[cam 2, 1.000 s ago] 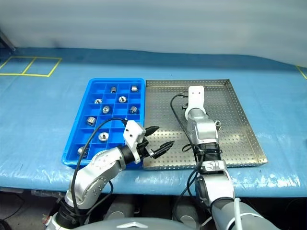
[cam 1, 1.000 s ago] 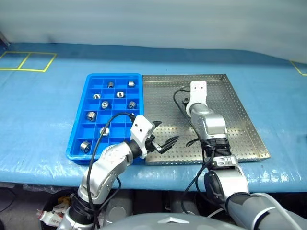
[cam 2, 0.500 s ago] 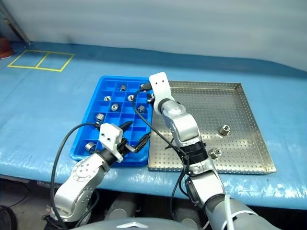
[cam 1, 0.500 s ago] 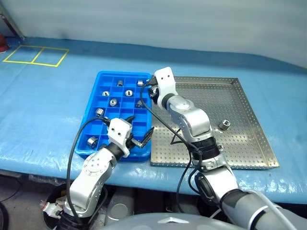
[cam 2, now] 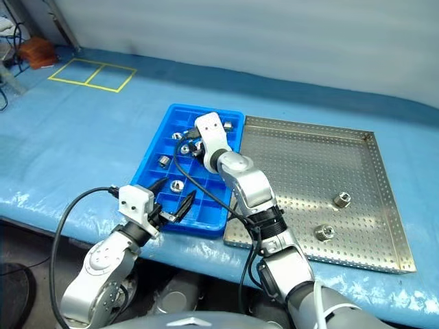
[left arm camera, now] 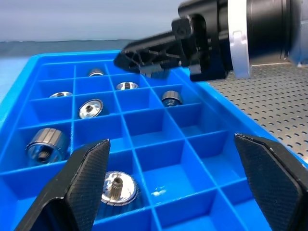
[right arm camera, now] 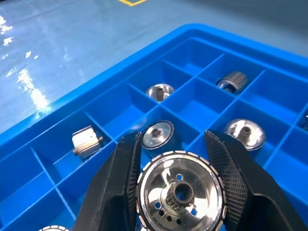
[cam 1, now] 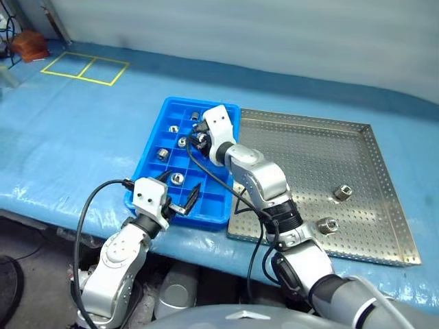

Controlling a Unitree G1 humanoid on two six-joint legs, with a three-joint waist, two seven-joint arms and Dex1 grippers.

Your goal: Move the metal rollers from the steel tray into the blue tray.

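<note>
Bright, even overhead lighting throughout. White glare patches on the glossy blue plastic tabletop cover (right arm camera: 24, 82). Soft, short shadows. Slightly blurred near black fingers (left arm camera: 89, 185) in the left wrist view.

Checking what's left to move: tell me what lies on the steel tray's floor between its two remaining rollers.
Nothing: in the left eye view, bare perforated floor of the steel tray separates the two rollers.

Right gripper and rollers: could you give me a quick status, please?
Right gripper shut on a metal roller, over the blue tray. Left gripper open, empty, at tray's near edge. Two rollers left in steel tray. Nothing in the way.
</note>
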